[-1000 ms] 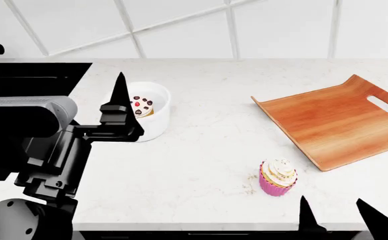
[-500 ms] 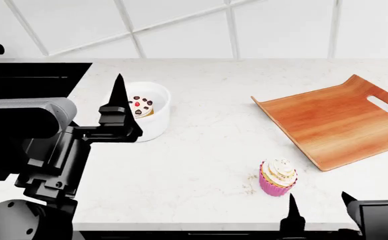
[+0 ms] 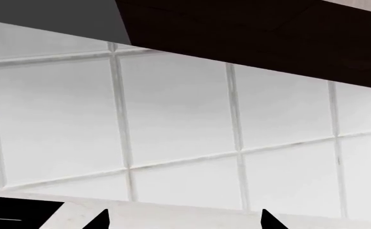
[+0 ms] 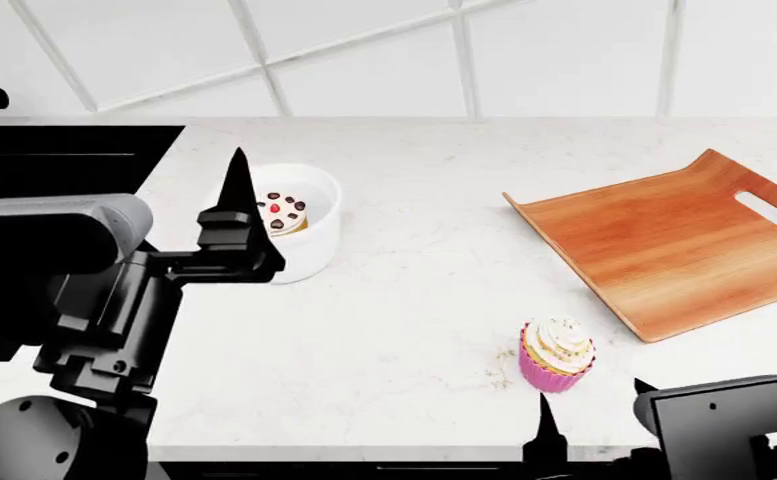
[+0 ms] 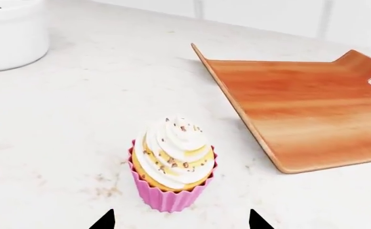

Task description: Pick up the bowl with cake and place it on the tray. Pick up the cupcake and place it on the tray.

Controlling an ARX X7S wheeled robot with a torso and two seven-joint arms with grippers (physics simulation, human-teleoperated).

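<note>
Right gripper [image 5: 180, 220], jaws spread and empty, faces the cupcake [image 5: 172, 163] centred just ahead; advance level and close low on the pink wrapper, sparing the frosting.

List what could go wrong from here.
1. The right claw is open and low in front of the cupcake; closing too high could squash the frosting.
2. Pushing forward could tip the cupcake over.
3. The left claw is held high, short of the bowl, and could shove it when lowered.
</note>
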